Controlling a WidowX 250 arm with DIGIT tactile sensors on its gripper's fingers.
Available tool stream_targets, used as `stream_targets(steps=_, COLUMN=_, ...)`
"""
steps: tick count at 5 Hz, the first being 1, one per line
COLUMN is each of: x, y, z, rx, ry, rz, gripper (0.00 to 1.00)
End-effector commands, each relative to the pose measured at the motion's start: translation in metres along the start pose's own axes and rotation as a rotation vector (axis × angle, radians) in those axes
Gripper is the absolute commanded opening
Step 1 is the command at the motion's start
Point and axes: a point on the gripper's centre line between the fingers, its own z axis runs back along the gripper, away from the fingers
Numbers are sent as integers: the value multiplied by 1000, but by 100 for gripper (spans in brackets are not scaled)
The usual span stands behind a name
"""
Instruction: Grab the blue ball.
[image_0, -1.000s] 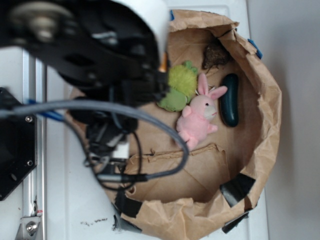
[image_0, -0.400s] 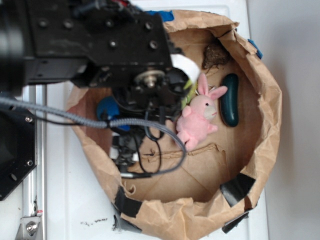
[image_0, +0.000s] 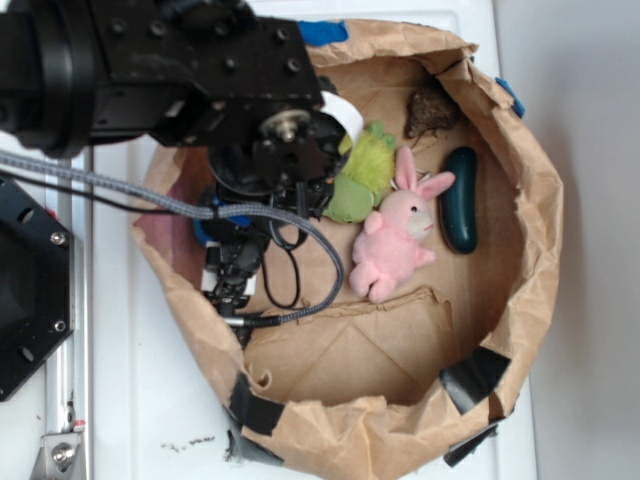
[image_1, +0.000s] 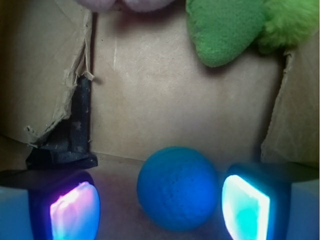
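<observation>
The blue ball (image_1: 179, 187) rests on the brown paper floor between my two lit pads, nearer the right pad (image_1: 245, 207) than the left pad (image_1: 75, 210). My gripper (image_1: 160, 210) is open around the ball, with a gap on each side and no contact. In the exterior view the black arm (image_0: 200, 70) covers most of the ball; only a blue sliver (image_0: 203, 232) shows at the bag's left side.
A crumpled paper bag (image_0: 530, 200) forms a walled basin around everything. The green plush (image_0: 362, 180) and pink bunny (image_0: 395, 235) lie just beyond the ball. A dark green cucumber toy (image_0: 460, 198) and a brown clump (image_0: 432, 108) sit farther right. Black tape (image_1: 75, 135) runs along a fold.
The arm has come down into the bag's left side and shifted left, uncovering the green plush. More of the ball is now hidden under the arm.
</observation>
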Motion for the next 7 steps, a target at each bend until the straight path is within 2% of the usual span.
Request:
stream_targets(steps=1, x=-2, y=-1, z=3, rx=2, ry=-15, rz=-1, gripper=100)
stream_targets(steps=2, x=-2, y=-1, z=3, rx=2, ry=-15, rz=-1, gripper=100)
stream_targets(steps=3, x=2, y=4, z=-16, rx=17, ry=-37, rz=26, gripper=100)
stream_targets(steps=4, x=3, y=3, z=-25, rx=-17, ry=-35, rz=30, gripper=100)
stream_targets(steps=5, x=1, y=2, z=-25, rx=-16, ry=-45, rz=39, gripper=0)
stream_targets(steps=7, x=1, y=2, z=-22, rx=-9, ry=-54, rz=32, gripper=0)
